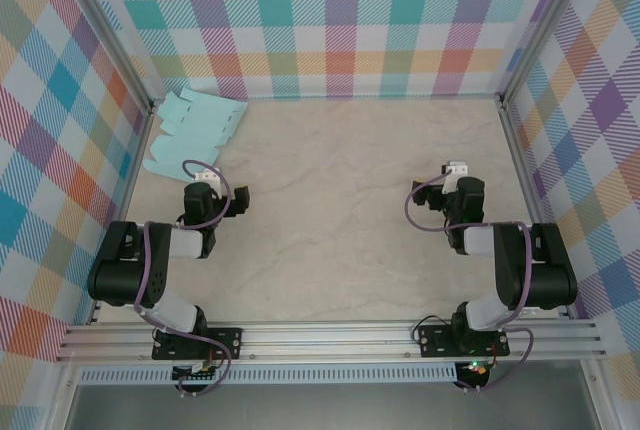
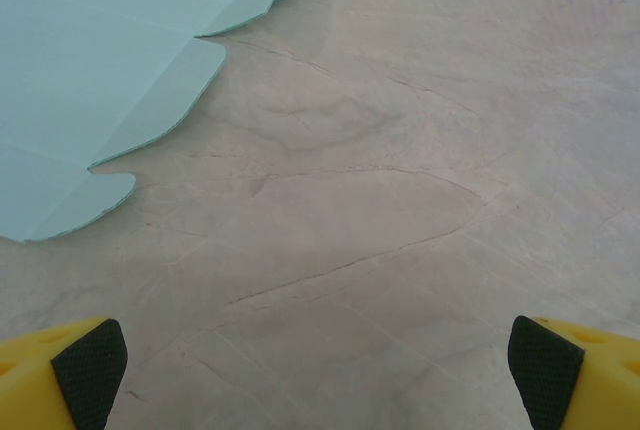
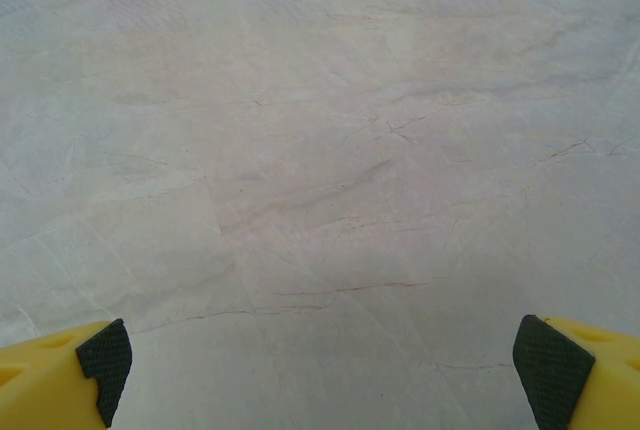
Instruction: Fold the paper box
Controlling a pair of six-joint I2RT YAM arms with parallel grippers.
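Paper box [image 1: 192,130] in its setting: plaid walls [image 1: 330,20] enclose a pale marbled desk [image 1: 340,200], at whose far-left corner the aqua die-cut sheet lies flat and unfolded. Left end effector [image 2: 318,365], near the sheet, and right end effector [image 3: 325,365] hang wide and empty, apparently poised before any fold.

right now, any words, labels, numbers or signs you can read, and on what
No readable text.
paper box: plain aqua card, no print.
table and plaid walls: pattern only.
small board under the left arm's base: too small to read.
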